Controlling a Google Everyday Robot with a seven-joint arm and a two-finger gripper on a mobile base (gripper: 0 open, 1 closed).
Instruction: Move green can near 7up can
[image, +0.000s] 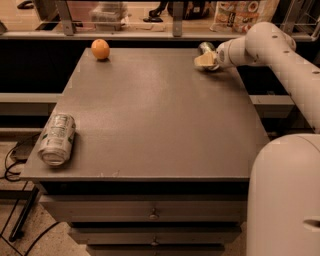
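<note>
1. The gripper (205, 61) was at the far right corner of the grey table (160, 115), low over its top. The white arm (285, 55) carried it in from the right side.
2. The green can (206, 48) was at that same corner, right against the gripper and partly hidden behind it. Only its dark, shiny upper part showed.
3. Whether the jaws were clenched on the can or released beside it could not be told (the gripper's pale front end covered the place where they would meet).
4. The 7up can (56, 139) lay on its side at the near left edge of the table with one silver end facing the front. It was well apart from the green can, at the diagonally opposite corner.
5. An orange (100, 49) rested near the far left corner, apart from both cans.
6. Below the table top were drawers (152, 214) with small knobs, and dark cables (12, 165) lay on the floor at the left.
</note>
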